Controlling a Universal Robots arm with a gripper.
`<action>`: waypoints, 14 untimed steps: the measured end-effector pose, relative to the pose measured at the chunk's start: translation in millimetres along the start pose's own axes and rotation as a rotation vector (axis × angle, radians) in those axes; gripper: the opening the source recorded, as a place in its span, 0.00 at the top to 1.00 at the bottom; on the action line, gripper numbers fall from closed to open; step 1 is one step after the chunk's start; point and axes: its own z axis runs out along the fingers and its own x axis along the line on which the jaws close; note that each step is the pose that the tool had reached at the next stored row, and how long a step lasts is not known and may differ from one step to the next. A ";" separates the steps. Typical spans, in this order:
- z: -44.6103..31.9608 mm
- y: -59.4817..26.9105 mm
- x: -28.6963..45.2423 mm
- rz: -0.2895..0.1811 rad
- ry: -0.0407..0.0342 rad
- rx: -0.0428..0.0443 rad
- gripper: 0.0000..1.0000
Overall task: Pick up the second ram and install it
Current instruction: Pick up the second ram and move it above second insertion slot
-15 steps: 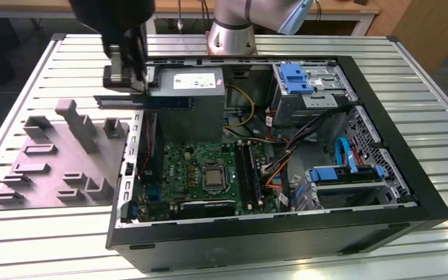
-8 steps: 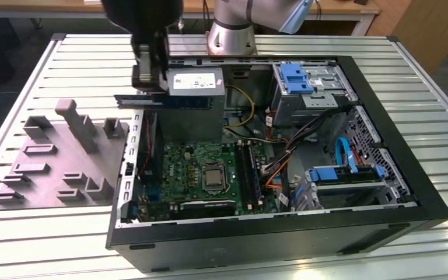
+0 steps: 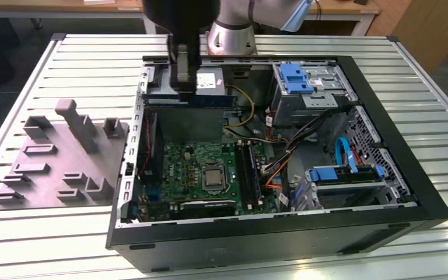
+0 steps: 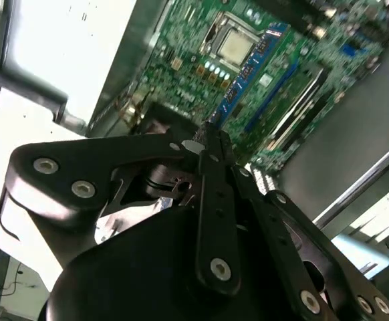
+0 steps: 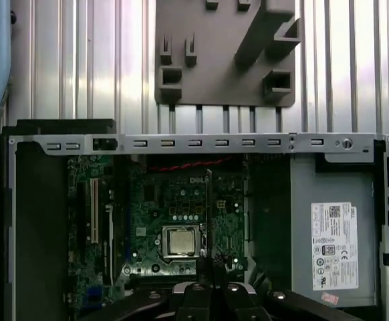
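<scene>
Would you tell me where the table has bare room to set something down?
The table is bare in front of the holder tray and at the exterior view's right of the computer case. The case's inside is crowded: cables, plus the gripper holding the second ram.

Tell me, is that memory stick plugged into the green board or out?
Out: the second ram is clamped in the gripper's jaws, up by the power supply box.

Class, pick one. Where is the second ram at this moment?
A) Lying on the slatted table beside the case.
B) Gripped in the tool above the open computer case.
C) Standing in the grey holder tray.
B: the tool is shut on the second ram over the open computer case.
</scene>
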 end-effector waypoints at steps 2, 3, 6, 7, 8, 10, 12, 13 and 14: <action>-0.2 -9.0 -0.2 0.000 0.0000 -0.0004 0.89; -0.2 -13.5 -0.4 0.000 0.0000 -0.0005 0.89; -0.5 -27.0 -0.7 0.000 0.0001 -0.0012 0.89; -0.5 -31.7 -0.8 0.000 0.0001 -0.0013 0.89; -0.4 -36.0 -0.8 0.000 0.0001 -0.0014 0.89; 0.3 -41.2 -0.5 -0.001 -0.0002 -0.0014 0.89; 1.6 -43.0 -0.2 -0.005 0.0003 -0.0017 0.89; 2.6 -43.5 -0.1 -0.009 0.0003 -0.0018 0.89; 3.6 -43.8 0.1 -0.012 0.0003 -0.0020 0.89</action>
